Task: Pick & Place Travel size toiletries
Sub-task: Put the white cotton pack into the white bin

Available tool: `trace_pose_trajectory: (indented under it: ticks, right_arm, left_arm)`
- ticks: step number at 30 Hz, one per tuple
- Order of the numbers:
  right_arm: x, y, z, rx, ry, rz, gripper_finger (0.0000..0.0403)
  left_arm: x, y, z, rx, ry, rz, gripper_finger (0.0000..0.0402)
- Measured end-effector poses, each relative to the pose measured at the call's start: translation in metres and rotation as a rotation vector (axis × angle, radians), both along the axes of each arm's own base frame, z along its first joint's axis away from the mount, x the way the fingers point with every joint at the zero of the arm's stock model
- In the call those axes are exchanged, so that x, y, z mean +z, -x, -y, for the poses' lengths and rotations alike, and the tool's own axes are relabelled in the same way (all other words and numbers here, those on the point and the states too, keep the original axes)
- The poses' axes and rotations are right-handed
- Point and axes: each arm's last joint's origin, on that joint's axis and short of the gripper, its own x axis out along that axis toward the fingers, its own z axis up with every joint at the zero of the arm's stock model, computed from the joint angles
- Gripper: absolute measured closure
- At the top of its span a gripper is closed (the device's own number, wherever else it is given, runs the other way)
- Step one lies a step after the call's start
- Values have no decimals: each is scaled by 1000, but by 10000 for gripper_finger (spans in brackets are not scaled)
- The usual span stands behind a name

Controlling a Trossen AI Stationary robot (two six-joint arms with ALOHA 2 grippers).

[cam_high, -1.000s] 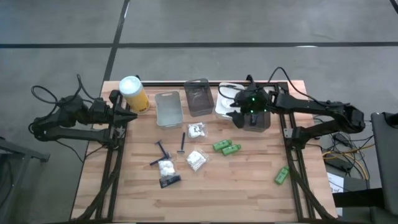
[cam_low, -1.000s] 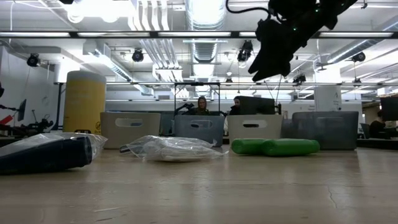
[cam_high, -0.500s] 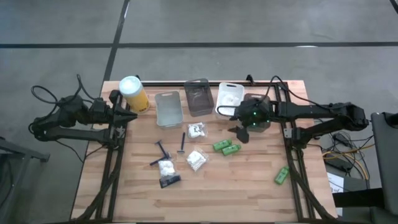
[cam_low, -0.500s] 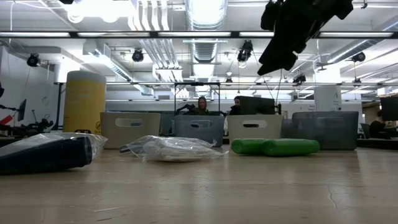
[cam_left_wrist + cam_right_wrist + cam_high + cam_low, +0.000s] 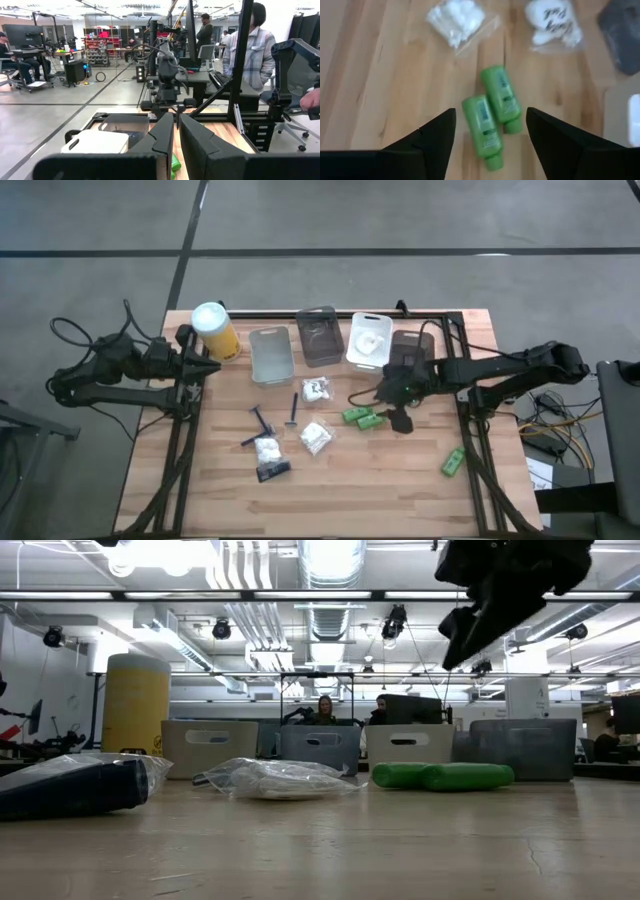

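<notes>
- Two green tubes [image 5: 364,417] lie side by side near the middle of the table [image 5: 400,490] in the high view, and the right gripper [image 5: 393,412] hangs just beside them, its jaws apart with nothing between. A third green tube [image 5: 453,462] lies alone near the right edge. White packets [image 5: 315,437] and dark blue razors [image 5: 262,421] lie to the left of the pair, and four bins [image 5: 319,335] stand in a row at the far side, beside a yellow canister [image 5: 217,331]. The left gripper [image 5: 207,366] waits at the left edge near the canister – jaws together, empty.
- Low view: the pair of tubes [image 5: 442,776] rests on the wood, and the right gripper [image 5: 478,625] is well above it, not touching.
- Left wrist view: the left gripper's own fingers [image 5: 197,142] stand almost together; people stand in the room behind.
- Right wrist view: the two tubes [image 5: 492,115] show between the wide-apart fingers [image 5: 437,135], with two white packets [image 5: 456,17] beyond them.
</notes>
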Motion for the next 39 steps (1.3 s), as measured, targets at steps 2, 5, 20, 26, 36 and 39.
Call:
trace_pose_trajectory:
  ticks: [2,5,20,26,36,39]
  right_arm:
    - [-7,0,-3,12,2,-31,174]
    - [-17,-2,-6,21,3,-65,180]
    - [-55,-16,-12,42,12,-218,147]
    - [-55,-20,-16,36,-2,-185,129]
    - [-68,-10,-21,81,20,-233,107]
    - [-71,-7,-21,80,21,-247,104]
  left_arm:
    - [0,0,0,0,0,0,367]
    - [0,0,0,0,0,0,367]
    - [0,0,0,0,0,0,367]
    - [0,0,0,0,0,0,367]
    - [0,0,0,0,0,0,367]
    - [0,0,0,0,0,0,367]
